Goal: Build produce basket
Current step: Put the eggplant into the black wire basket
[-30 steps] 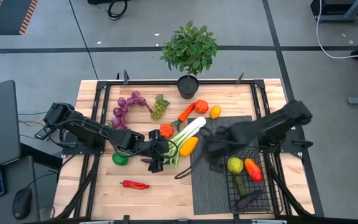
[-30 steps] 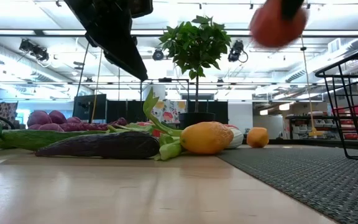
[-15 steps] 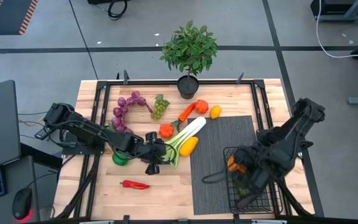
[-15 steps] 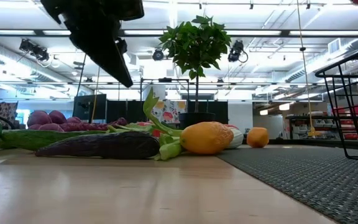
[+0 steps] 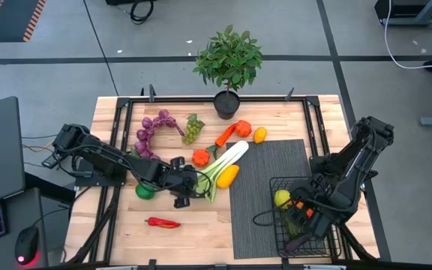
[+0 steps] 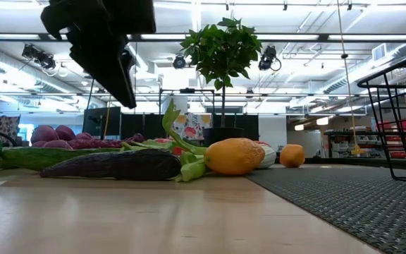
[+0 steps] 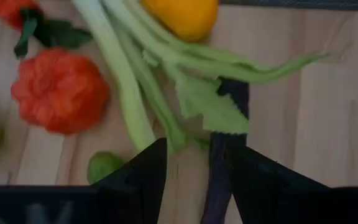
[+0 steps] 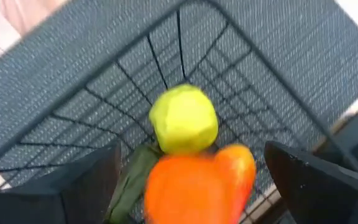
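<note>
The black wire basket (image 5: pixel 274 225) stands on the grey ribbed mat (image 5: pixel 257 195) at the near right. It holds a yellow-green fruit (image 8: pixel 183 118), a cucumber and an orange pepper (image 8: pixel 197 183). My right gripper (image 5: pixel 304 212) is above the basket, open; its fingers stand wide on either side of the pepper (image 8: pixel 194 186). My left gripper (image 5: pixel 188 187) is open above the dark purple eggplant (image 7: pixel 219 177), which lies beside the leek's green leaves (image 7: pixel 142 93). In the low view the gripper (image 6: pixel 104 49) hangs well above the eggplant (image 6: pixel 111 164).
Loose produce lies mid-table: leek (image 5: pixel 227 159), yellow citrus (image 5: pixel 227 176), red-orange fruit (image 5: pixel 200 157), carrot (image 5: pixel 225 136), purple grapes (image 5: pixel 152 127), green grapes (image 5: pixel 193 129), green pepper (image 5: pixel 145 191), red chili (image 5: pixel 162 223). A potted plant (image 5: pixel 227 60) stands at the far edge.
My right gripper has carried an orange fruit from above the mat toward the table's near right, and now stands low over the basket. My left gripper has shifted a little toward the table's left and down over the eggplant.
</note>
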{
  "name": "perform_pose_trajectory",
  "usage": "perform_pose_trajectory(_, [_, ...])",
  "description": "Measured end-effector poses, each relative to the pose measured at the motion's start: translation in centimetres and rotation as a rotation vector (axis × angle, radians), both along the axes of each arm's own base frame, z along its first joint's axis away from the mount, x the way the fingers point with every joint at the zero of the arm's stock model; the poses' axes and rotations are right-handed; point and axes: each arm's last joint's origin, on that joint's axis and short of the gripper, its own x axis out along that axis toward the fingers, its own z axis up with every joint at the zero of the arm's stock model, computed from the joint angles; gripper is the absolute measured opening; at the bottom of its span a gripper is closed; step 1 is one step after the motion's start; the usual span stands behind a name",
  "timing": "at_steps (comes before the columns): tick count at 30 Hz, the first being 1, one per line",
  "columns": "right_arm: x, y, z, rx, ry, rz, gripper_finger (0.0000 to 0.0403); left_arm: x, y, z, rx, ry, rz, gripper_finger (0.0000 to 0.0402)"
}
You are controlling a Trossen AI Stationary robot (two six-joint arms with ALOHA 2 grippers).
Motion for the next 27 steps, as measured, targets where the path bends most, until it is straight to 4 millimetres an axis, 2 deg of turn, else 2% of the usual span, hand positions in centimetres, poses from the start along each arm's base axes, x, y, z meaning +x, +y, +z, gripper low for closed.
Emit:
perform_pose_trajectory(5, [-0.4,-1.2,1.7,-0.015,-0.146,0.032,0.0399,-0.2,0.3,-0.2,-0.07,0.065,-0.03,0.0211])
perform_pose_trajectory(9, [-0.4,-1.7,3.1,-0.028,-0.298,0.087,0.0399,0.1,1.5,-0.8,-0.14,0.119,-0.029,0.0257])
perform_pose_trajectory(12, [-0.5,-2.0,3.8,-0.041,-0.366,0.137,0.0399,0.7,2.1,-1.0,-0.258,0.132,-0.043,0.0285])
perform_pose_trajectory(15, [-0.4,-2.0,4.1,-0.045,-0.4,0.163,0.0398,0.8,1.9,-1.4,-0.291,0.161,-0.051,0.0302])
perform_pose_trajectory(20, [0.4,-0.7,3.8,-0.012,-0.432,0.191,0.0397,1.2,0.5,-3.9,-0.263,0.238,-0.072,0.0309])
perform_pose_trajectory(27, [1.6,1.4,2.8,-0.035,-0.451,0.321,0.0397,2.3,-0.6,-8.3,-0.122,0.308,-0.033,0.0309])
